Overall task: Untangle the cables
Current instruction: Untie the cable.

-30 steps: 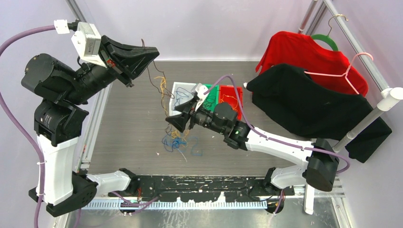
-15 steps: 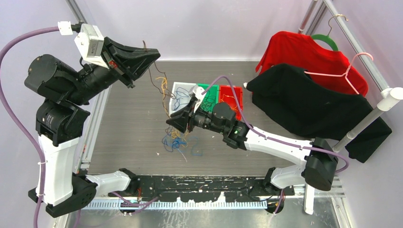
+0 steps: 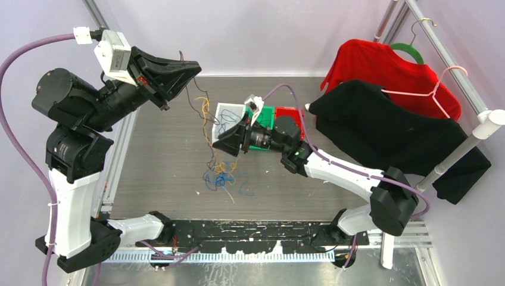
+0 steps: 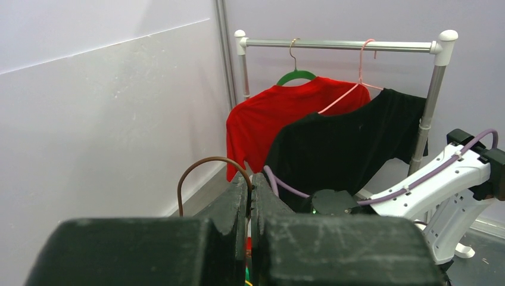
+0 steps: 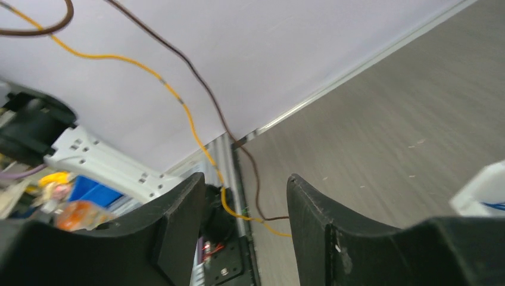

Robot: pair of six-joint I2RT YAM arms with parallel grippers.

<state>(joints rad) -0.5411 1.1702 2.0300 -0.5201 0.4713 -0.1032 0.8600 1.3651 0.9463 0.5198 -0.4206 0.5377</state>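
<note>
We found the left fingers (image 4: 232,205) pinched shut on a brown cable (image 4: 211,158), high above the worktop (image 3: 161,149). The right fingers (image 5: 178,223) stood apart, a yellow cable (image 5: 184,107) crossing their gap ungripped.

The left pincer (image 3: 192,66) is held high, clamped tight; the right pincer (image 3: 218,145) hangs low with fingers parted.

The table (image 3: 161,149) is grey with fine stripes across it. A brown cable (image 4: 211,158) and a yellow cable (image 5: 183,106) hang before the pale lilac wall (image 5: 286,42), and blue cables (image 3: 213,180) lie on the table. There is a white bin (image 3: 226,108), a green bin (image 3: 269,113) and a red bin (image 3: 293,111). The red shirt (image 3: 381,65) has a green hanger (image 3: 411,52), and the black shirt (image 3: 381,131) has a pink hanger (image 3: 439,89). The left gripper (image 3: 194,67) and the right gripper (image 5: 246,190) are black, and the arm hose (image 3: 37,41) is purple.
</note>
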